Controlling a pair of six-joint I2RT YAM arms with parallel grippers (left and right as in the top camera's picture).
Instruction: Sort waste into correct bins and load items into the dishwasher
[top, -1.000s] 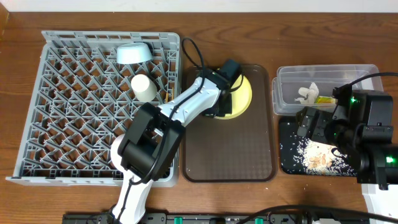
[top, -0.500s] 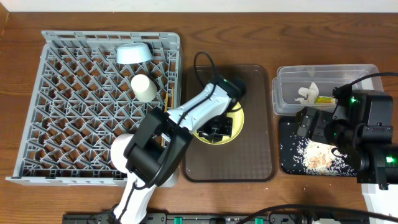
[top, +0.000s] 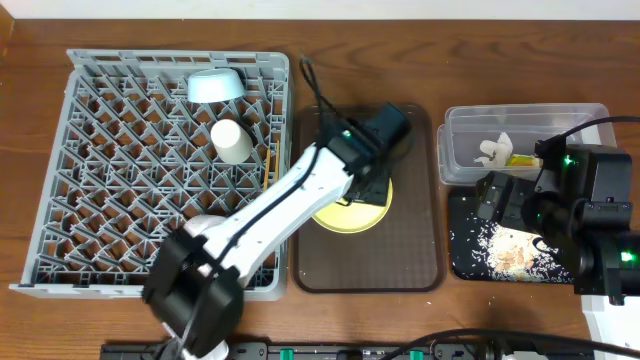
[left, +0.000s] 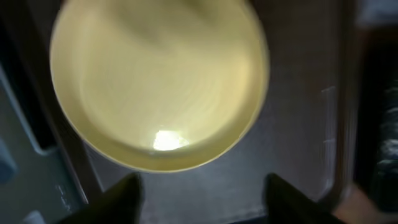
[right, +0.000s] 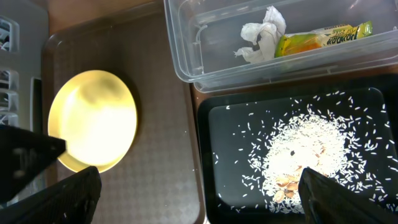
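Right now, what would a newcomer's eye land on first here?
The bright yellow plate lying on the brown serving tray mid-table, with the left hand open above it. Next, white rice strewn across the black tray at right, and the big grey dish rack at left.

The yellow plate (top: 355, 215) has come from the far middle part of the brown serving tray (top: 410, 250) down to just left of its centre, where it now lies flat and free. The left gripper (left: 203, 183), a second ago clamped on the plate's rim, has spread its jaws, let go and drawn back toward the tray's far edge. The left arm (top: 290, 195) has stretched out, its elbow swung lower toward the near table edge
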